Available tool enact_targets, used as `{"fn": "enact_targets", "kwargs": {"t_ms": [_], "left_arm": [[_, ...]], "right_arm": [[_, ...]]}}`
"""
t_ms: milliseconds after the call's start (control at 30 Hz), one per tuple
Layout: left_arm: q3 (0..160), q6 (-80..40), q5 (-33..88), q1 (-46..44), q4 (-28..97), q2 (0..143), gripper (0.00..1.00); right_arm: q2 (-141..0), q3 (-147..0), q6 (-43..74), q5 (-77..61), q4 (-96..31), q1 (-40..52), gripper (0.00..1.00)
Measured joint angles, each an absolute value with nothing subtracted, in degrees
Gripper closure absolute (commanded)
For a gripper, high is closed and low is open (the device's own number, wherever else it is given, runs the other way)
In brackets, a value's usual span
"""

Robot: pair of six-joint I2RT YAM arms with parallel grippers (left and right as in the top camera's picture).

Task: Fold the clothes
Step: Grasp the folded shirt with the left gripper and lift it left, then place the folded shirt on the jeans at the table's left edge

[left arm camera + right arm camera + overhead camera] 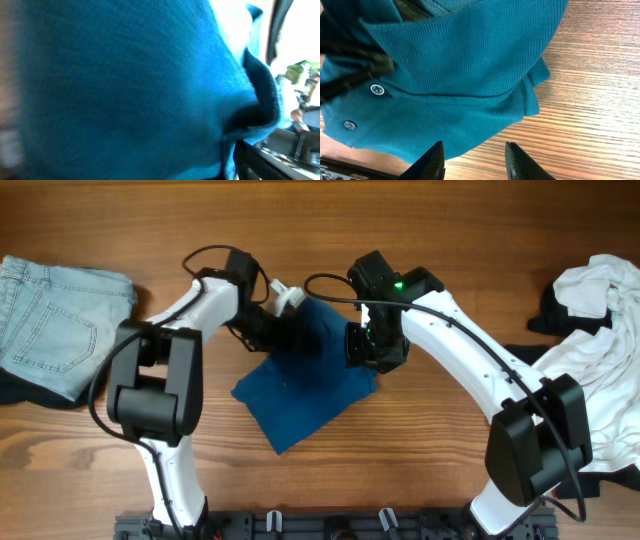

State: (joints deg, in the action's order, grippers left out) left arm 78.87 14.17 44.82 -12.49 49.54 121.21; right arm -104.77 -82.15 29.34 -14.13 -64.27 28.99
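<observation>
The deep-blue shirt (305, 385) lies crumpled in the middle of the table, its upper part lifted. My left gripper (264, 328) is at its upper left edge. Blurred blue cloth (125, 85) fills the left wrist view. Only one dark finger (260, 162) shows, far to the right, so the jaws stand wide with cloth draped across them. My right gripper (365, 345) is at the shirt's upper right edge. It (474, 145) is open and holds nothing. The shirt's buttoned placket lies off to the left of its tips on the table.
A light-blue denim piece (50, 325) lies at the left edge over something dark. A white garment (605, 350) is heaped at the right edge, with black garments (553, 310) beside and under it. Wooden tabletop (590, 100) surrounds the shirt.
</observation>
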Motion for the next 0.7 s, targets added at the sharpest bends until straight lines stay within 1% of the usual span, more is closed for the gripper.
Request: {"fn": "enact_targets", "kwargs": {"t_ms": [33, 67, 200, 367, 500, 600, 700], "left_arm": [[78.8, 14.5, 44.4, -13.2, 50.0, 121.7, 0.86], [78.6, 14.3, 44.2, -13.9, 50.3, 122.5, 0.96], [78.3, 14.4, 45.3, -15.2, 50.8, 123.7, 0.96], [80.3, 12.6, 44.4, -12.6, 51.3, 124.0, 0.96], [90.1, 5.3, 37.3, -0.3, 50.2, 123.9, 0.96], [93.0, 1.4, 34.5, 8.1, 49.7, 121.4, 0.96], [93.3, -0.6, 32.7, 16.8, 49.2, 116.0, 0.96]], "right_arm": [[-104.8, -82.1, 29.3, -14.1, -64.3, 29.0, 0.6], [-104.8, -82.1, 29.4, -14.1, -64.3, 29.0, 0.6], [-104.8, -82.1, 29.4, -13.6, -65.0, 28.9, 0.61], [-104.7, -82.1, 29.4, -10.7, -66.9, 25.4, 0.62], [-102.6, -82.1, 29.0, -6.1, -66.9, 19.4, 0.61], [-100.8, -82.1, 28.2, -4.4, -66.9, 17.8, 0.61], [-100.5, -82.1, 27.8, -3.8, -66.8, 17.4, 0.61]]}}
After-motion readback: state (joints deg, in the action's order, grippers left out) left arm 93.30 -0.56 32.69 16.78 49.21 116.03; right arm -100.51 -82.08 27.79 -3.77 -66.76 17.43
